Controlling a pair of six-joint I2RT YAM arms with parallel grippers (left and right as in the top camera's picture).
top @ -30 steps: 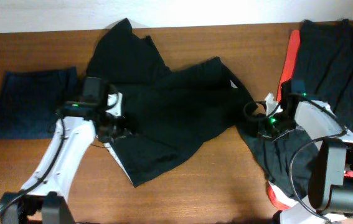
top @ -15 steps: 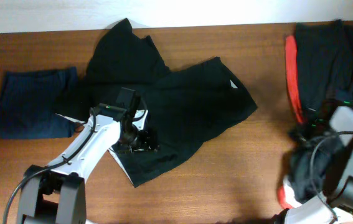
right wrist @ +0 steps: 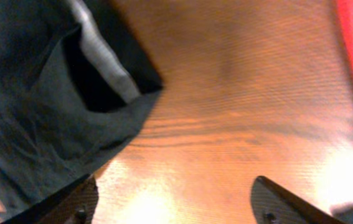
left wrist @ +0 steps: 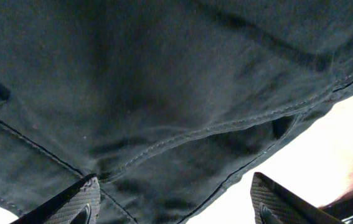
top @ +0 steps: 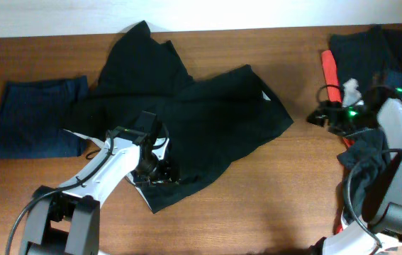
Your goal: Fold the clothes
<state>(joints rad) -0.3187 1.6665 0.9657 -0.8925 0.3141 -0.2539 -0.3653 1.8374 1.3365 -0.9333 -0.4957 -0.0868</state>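
The limp black wide-legged fabric shorts are lying spread across the middle of the brown wooden table, their long axis running roughly from near left to far right. The left gripper is hovering with fingers spread wide, directly over their near-left hem. The right gripper, likewise spread and empty, is hanging over bare wood beside the red-orange garment, just off the shorts' right corner, so the left arm is likely better placed
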